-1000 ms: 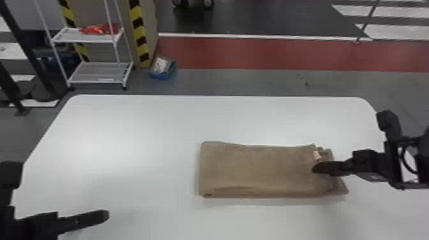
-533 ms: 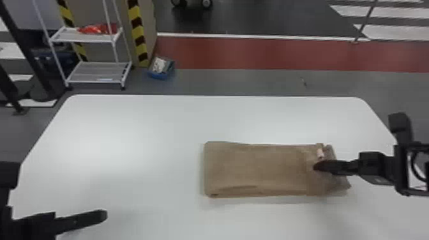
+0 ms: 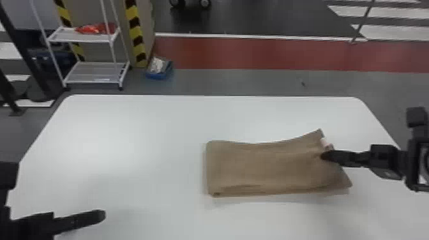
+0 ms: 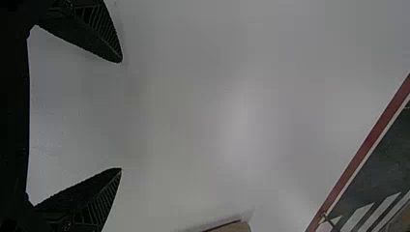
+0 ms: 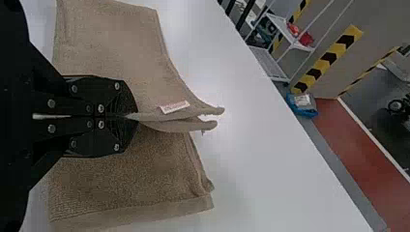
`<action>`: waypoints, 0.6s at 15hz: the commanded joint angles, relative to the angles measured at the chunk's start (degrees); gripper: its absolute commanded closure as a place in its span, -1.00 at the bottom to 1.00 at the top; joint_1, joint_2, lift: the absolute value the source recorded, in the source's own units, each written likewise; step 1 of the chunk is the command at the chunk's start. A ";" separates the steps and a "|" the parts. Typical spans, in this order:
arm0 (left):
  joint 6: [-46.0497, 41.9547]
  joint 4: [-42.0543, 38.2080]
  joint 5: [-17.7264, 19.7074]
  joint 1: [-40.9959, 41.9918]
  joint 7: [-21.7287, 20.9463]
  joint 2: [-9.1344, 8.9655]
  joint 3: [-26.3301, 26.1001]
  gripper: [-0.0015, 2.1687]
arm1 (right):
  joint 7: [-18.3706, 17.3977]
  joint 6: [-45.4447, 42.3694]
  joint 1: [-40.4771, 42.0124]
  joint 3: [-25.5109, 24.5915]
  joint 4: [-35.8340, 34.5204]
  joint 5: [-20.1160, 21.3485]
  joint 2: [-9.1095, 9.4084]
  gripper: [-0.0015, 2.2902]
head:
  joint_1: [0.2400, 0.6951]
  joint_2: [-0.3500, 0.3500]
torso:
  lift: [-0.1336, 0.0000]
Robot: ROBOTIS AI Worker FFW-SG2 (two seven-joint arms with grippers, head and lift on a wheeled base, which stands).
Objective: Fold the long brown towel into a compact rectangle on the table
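The brown towel (image 3: 261, 169) lies folded in layers on the right half of the white table (image 3: 143, 143), its right end raised and creased. At that end my right gripper (image 3: 325, 156) holds it. In the right wrist view, the right gripper (image 5: 126, 116) is shut on a pinched fold of the towel (image 5: 111, 43), beside a small white label (image 5: 174, 107). My left gripper (image 3: 100, 216) is over the table's front left, well apart from the towel. Seen from its wrist, the left gripper (image 4: 121, 116) has its fingers wide apart with nothing between them; a towel corner (image 4: 237, 227) shows at the edge.
Beyond the table's far edge stand a white shelf rack (image 3: 95, 71) holding a red item and a blue box (image 3: 159, 68) on the floor. Bare tabletop lies between the left gripper and the towel.
The right gripper has lifted the towel's right end, pulling its far corner up. The table and towel sit slightly differently in view. My left arm looks unmoved.
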 commanded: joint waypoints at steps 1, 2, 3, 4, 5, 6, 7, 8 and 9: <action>-0.06 -0.07 -0.03 -0.09 -0.10 0.10 -0.22 -0.93 | -0.15 0.12 0.03 2.83 2.78 1.91 0.53 0.03 | 1.00 -0.17 | -0.84; -0.06 -0.07 -0.03 -0.09 -0.10 0.10 -0.04 -0.93 | -0.15 0.12 -0.15 3.44 2.87 2.09 0.62 0.03 | 1.00 -0.16 | -0.84; -0.06 0.01 0.06 0.00 -0.10 0.27 0.13 -0.93 | -0.41 0.12 -0.41 3.53 2.87 2.09 0.62 0.03 | 1.00 -0.12 | -0.84; -0.06 0.19 0.06 0.09 -0.10 0.36 0.13 -0.93 | -0.85 0.12 -0.76 3.79 2.78 2.09 0.62 0.03 | 1.00 -0.11 | -0.84; -0.41 0.45 0.06 0.09 -0.10 0.45 0.13 -0.93 | -0.76 0.12 -0.76 3.71 2.78 2.00 0.62 0.03 | 1.00 -0.10 | -0.84; -0.76 0.89 0.06 -0.17 -0.10 0.53 0.04 -0.93 | 0.03 0.12 -0.68 1.95 0.58 1.21 0.62 0.03 | 1.00 -0.10 | -0.84; -1.11 1.24 0.15 -0.26 -0.10 0.80 0.13 -0.93 | 0.03 0.12 -0.50 -1.92 -1.00 -0.20 0.01 0.03 | 1.00 -0.09 | -0.84; -1.64 1.68 0.23 -0.26 -0.10 0.89 0.31 -0.93 | -0.41 0.12 -0.59 -3.77 -0.83 -1.69 -0.87 0.03 | 1.00 -0.09 | -0.84; -1.64 1.68 0.41 -0.17 -0.10 0.80 0.31 -0.93 | -0.50 0.12 -0.15 -2.54 0.49 -0.28 -0.87 0.03 | 1.00 -0.13 | -0.84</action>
